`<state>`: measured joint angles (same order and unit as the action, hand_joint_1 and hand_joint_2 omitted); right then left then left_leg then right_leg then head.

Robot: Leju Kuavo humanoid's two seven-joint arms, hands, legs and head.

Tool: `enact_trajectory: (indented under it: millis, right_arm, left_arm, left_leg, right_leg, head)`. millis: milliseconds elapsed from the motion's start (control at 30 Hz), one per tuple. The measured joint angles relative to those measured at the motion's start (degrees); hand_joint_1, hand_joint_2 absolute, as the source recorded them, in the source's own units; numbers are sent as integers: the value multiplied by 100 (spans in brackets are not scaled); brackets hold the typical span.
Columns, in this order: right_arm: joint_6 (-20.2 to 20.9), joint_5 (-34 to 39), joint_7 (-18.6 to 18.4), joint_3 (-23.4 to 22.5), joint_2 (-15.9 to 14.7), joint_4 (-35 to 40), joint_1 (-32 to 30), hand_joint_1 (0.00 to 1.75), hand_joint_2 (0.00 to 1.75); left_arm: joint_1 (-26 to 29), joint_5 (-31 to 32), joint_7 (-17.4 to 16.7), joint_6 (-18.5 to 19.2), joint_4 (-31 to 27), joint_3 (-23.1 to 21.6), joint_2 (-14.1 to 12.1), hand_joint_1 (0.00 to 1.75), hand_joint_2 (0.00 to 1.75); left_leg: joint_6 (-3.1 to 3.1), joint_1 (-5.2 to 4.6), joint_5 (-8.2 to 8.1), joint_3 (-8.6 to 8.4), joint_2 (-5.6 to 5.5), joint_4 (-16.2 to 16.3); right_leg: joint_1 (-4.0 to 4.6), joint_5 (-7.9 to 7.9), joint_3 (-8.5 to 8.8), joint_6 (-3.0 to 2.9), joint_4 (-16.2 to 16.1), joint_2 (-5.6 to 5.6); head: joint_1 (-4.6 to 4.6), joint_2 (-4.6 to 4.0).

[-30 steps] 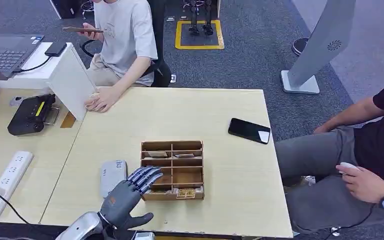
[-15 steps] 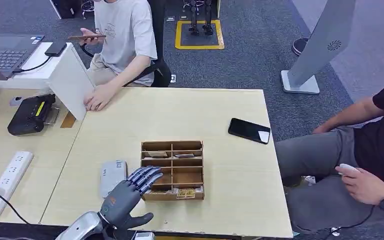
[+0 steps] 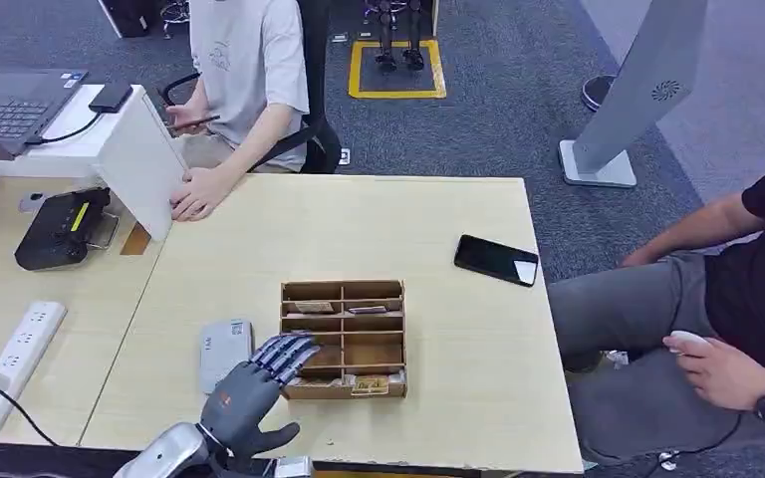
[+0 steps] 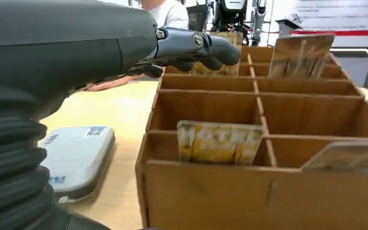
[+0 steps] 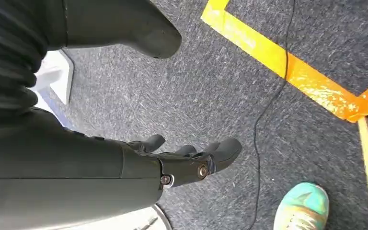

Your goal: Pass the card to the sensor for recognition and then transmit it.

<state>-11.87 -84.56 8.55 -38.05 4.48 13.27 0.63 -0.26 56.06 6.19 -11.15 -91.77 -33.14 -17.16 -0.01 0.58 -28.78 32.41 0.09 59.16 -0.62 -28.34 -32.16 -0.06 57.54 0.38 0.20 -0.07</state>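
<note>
Left hand (image 3: pixel 259 383) poised at near-left corner of wooden box (image 3: pixel 392 339), fingers spread over it, grasping nothing; judged lined up for a pick. Cards stood upright in compartments, edges exposed for pinching; nearest card (image 4: pixel 218 142) in front row. Sensor (image 3: pixel 224 352) flat just beside box, within short reach. Right hand (image 5: pixel 191 160) hanging over floor, released, idle.

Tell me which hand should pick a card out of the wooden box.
Left. The left hand already hovers open at the wooden box, fingers over its near compartments where cards stand. The right hand hangs over the carpet.
</note>
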Motion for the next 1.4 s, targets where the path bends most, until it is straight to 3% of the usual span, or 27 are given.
enact_trajectory:
  millis: [200,333,1400]
  right_arm:
    - [48,0,-20,66,0,0,41,0,175]
    - [50,2,-52,76,0,0,51,0,175]
    - [55,52,-111,107,0,0,59,0,175]
  left_arm:
    - [-6,15,2,-55,175,0,52,0,175]
    - [-22,411,-308,-85,266,2,72,0,175]
    - [-26,271,-234,-122,430,2,144,0,175]
  left_leg:
    - [0,0,0,1,-1,0]
    - [0,0,0,1,-2,0]
    - [0,0,0,1,-2,0]
  right_leg:
    - [0,0,0,0,0,-1]
    - [0,0,0,0,0,-1]
    - [0,0,0,0,0,-1]
  head:
    - [0,0]
    - [0,0]
    - [0,0]
